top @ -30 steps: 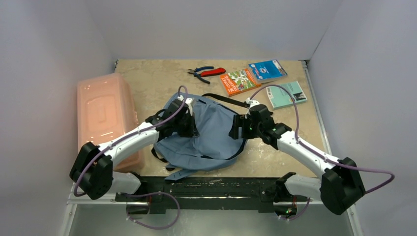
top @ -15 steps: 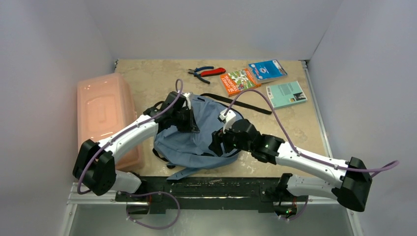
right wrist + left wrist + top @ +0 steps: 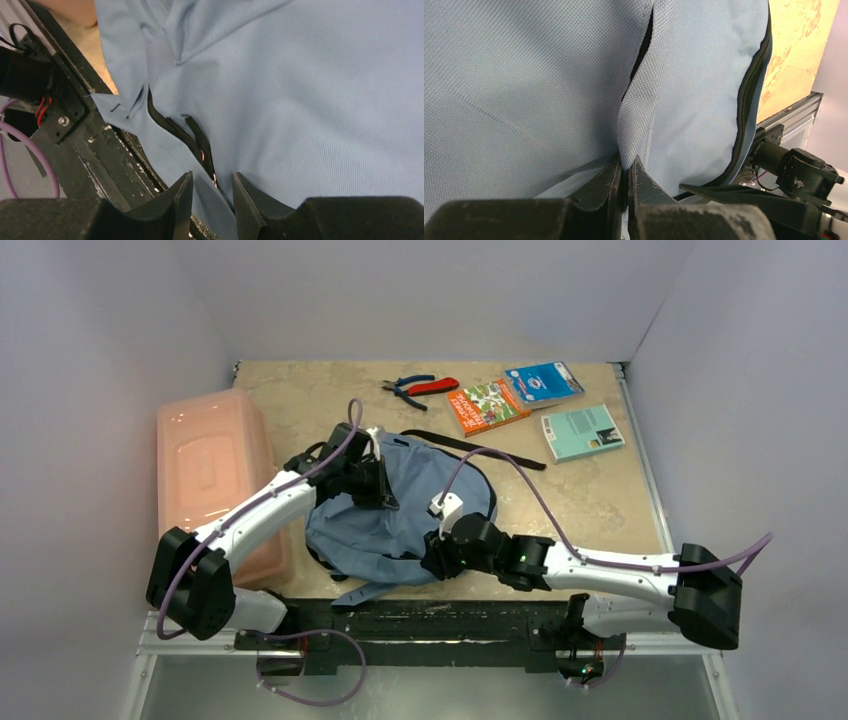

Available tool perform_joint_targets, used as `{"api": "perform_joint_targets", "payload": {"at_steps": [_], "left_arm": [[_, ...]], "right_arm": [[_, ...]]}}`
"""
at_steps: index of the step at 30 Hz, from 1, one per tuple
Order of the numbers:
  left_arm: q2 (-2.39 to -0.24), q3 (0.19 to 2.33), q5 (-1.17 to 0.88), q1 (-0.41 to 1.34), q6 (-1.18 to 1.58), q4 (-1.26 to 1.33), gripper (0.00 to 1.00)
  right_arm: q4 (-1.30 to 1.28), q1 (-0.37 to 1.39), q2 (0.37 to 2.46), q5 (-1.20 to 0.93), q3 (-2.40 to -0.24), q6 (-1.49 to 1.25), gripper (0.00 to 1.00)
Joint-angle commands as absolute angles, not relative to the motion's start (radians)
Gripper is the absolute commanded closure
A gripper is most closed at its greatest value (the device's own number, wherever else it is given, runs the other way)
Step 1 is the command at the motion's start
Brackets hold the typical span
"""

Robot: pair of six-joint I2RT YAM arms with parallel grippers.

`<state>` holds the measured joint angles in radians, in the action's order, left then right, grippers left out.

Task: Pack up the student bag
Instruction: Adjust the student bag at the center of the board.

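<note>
1. The left gripper (image 3: 626, 167) was clenched on a raised fold of the student bag (image 3: 524, 75), its two fingers almost meeting with grey-blue cloth pinched between them.
2. The right gripper (image 3: 212, 182) had its jaws a little apart over the bag's near edge. A thin dark strip (image 3: 192, 132) of the bag ran down between them. They did not yet grip it.
3. Seen from above, the left gripper (image 3: 383, 485) sat on the bag's far left part and the right gripper (image 3: 432, 562) at its near edge.
4. The student bag (image 3: 420, 475) lay slumped on the table (image 3: 600, 500) between the two arms, its near edge by the black base rail (image 3: 430, 620). One dark strap (image 3: 470, 447) trailed out to the far right.
5. A translucent pink plastic box (image 3: 210, 465) stood just left of the bag, beside the left arm.
6. Along the far edge lay pliers (image 3: 420, 387), an orange booklet (image 3: 485, 405) and a blue packet (image 3: 542, 382). A teal booklet (image 3: 582, 432) lay just nearer than these, and all four were apart from the bag.
</note>
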<state>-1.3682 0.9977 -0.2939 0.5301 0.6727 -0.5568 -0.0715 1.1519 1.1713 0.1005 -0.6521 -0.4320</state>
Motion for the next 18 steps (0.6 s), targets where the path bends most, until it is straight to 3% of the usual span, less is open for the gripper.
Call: {"api": "perform_joint_targets", "payload": {"at_steps": [1,5,9,10,18], "left_arm": [[-1.334,1.067,-0.324,0.504,0.689,-0.489,1.0],[-1.328,1.057,-0.327,0.493,0.686,-0.494,1.0],[-1.311,1.055,-0.33,0.477,0.683,-0.495,1.0],[-1.309,1.056,-0.331,0.475,0.681,-0.496,1.0],[-1.33,1.054,-0.368,0.472,0.693,-0.477,1.0]], "right_arm": [[-0.043,1.169,1.162,0.166,-0.584,-0.53,0.62],[0.048,1.169,1.131,0.167,-0.514,-0.608,0.62],[0.123,1.169,1.175,0.149,-0.44,-0.672,0.86],[0.149,1.169,1.193,0.118,-0.426,-0.673,0.87],[0.155,1.189,1.164,0.051,-0.498,-0.535,0.8]]}}
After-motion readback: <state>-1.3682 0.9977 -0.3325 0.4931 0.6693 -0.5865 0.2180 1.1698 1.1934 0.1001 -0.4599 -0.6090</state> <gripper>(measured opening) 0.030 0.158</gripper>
